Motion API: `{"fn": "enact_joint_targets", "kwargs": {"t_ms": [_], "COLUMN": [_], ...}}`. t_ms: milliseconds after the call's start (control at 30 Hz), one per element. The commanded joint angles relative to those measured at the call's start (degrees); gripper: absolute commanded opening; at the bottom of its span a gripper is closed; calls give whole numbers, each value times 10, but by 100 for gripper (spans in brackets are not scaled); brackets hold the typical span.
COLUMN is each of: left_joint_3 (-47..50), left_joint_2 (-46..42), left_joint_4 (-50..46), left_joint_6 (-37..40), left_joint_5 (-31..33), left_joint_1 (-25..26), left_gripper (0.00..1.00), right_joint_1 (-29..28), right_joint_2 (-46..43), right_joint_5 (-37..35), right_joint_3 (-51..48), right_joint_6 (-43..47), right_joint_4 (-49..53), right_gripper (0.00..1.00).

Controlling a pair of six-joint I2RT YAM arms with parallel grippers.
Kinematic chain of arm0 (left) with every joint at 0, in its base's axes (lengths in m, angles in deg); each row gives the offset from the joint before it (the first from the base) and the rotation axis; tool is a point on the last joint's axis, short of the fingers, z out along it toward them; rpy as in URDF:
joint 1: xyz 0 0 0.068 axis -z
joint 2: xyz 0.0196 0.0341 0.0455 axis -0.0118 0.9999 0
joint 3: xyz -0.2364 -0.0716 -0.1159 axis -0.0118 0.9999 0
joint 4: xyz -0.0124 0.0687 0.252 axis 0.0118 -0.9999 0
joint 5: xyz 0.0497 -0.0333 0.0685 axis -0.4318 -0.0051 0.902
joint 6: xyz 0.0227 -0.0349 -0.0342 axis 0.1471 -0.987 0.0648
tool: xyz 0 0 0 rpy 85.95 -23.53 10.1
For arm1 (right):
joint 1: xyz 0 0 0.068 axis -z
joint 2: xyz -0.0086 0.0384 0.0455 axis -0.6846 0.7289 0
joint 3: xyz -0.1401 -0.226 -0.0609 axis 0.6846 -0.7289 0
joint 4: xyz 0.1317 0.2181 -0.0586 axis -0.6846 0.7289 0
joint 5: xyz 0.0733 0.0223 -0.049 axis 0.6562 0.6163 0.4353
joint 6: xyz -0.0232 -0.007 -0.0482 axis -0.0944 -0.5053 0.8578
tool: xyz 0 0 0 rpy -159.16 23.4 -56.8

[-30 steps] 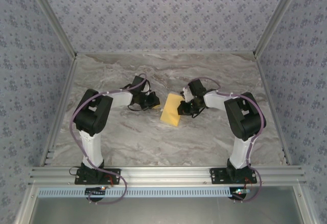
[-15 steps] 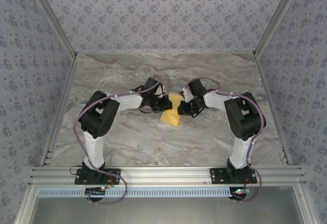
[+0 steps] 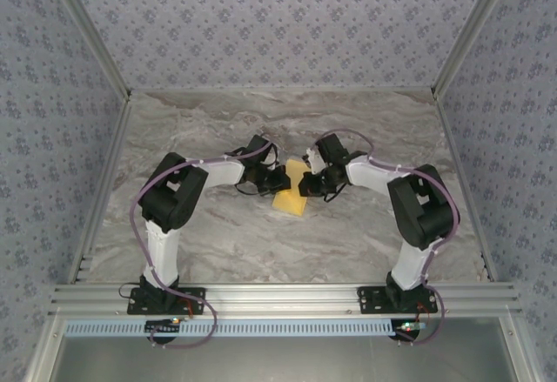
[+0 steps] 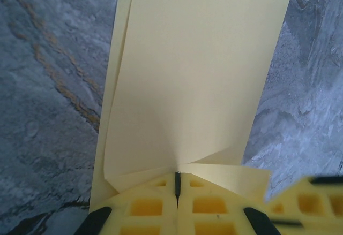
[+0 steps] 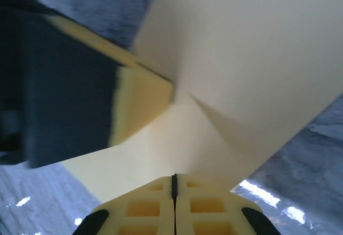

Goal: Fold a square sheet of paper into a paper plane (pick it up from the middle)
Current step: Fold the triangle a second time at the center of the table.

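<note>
The square sheet of paper [image 3: 293, 198] is pale yellow and doubled over into a two-layer rectangle, lying between both grippers mid-table. My left gripper [image 3: 282, 179] is shut on its left edge. In the left wrist view the sheet [image 4: 193, 74] stretches away from the shut left gripper [image 4: 177, 177], creases fanning out from the pinch. My right gripper [image 3: 305, 184] is shut on the opposite edge. In the right wrist view the paper [image 5: 257, 47] rises from the shut right gripper [image 5: 173, 180], with a left finger [image 5: 140, 102] pressed to it. The paper plane is out of view.
The grey marble table [image 3: 218, 234] has bare surface all round the paper. Patterned walls close in the back and both sides. An aluminium rail [image 3: 278, 296] carrying the arm bases runs along the near edge.
My left arm has swung right to the sheet and its jaws have closed on the left edge. The right gripper kept its hold and shifted slightly left.
</note>
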Motion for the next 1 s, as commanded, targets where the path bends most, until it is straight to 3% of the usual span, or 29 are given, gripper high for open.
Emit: {"fn": "enact_joint_targets", "kwargs": {"t_ms": [0, 267, 967], "left_joint_3": [10, 17, 24], "left_joint_2": [17, 21, 21], "left_joint_4": [-43, -37, -39], "left_joint_6": [8, -6, -15], "left_joint_5": [36, 46, 62], "left_joint_1": [3, 3, 2], "left_gripper": [4, 4, 4], "right_joint_1": [-23, -71, -67], "right_joint_2": [-41, -24, 18], "right_joint_5": [-28, -46, -69], "right_joint_3": [-15, -24, -18], "right_joint_6": [-31, -57, -40], "right_joint_4": [-5, -5, 23], "right_gripper": [5, 2, 1]}}
